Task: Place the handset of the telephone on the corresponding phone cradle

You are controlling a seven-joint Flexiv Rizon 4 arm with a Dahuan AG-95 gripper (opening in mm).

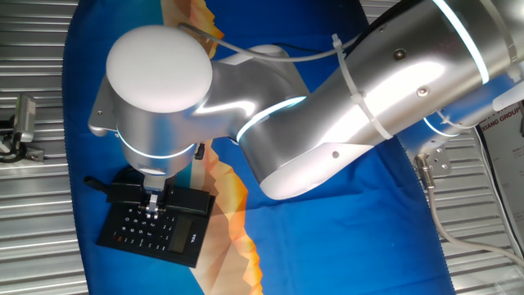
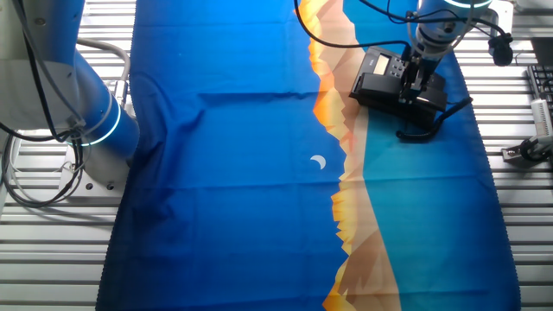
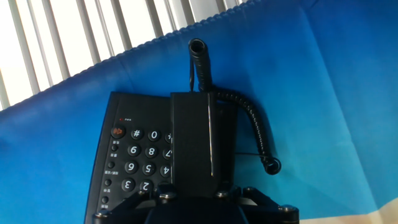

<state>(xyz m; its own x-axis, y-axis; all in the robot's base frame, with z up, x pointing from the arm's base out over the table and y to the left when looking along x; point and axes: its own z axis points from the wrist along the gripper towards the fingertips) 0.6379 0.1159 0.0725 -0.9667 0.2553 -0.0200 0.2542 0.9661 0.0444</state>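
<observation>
Lying lengthwise over the phone base, the handset (image 3: 202, 140) fills the middle of your hand view, covering the right-hand keys of the keypad (image 3: 140, 158). Its coiled cord (image 3: 258, 130) loops out past the far end and curls down on the right. You see the gripper (image 1: 153, 202) directly above the telephone (image 1: 155, 225) in one fixed view, its fingers (image 2: 413, 78) reaching down to the handset in the other fixed view. You cannot tell from these views whether the fingers clamp the handset or stand clear of it. Whether the handset sits fully in the cradle is hidden. The phone rests near one end of the blue cloth (image 2: 233, 173), beside its orange band (image 2: 354, 225).
</observation>
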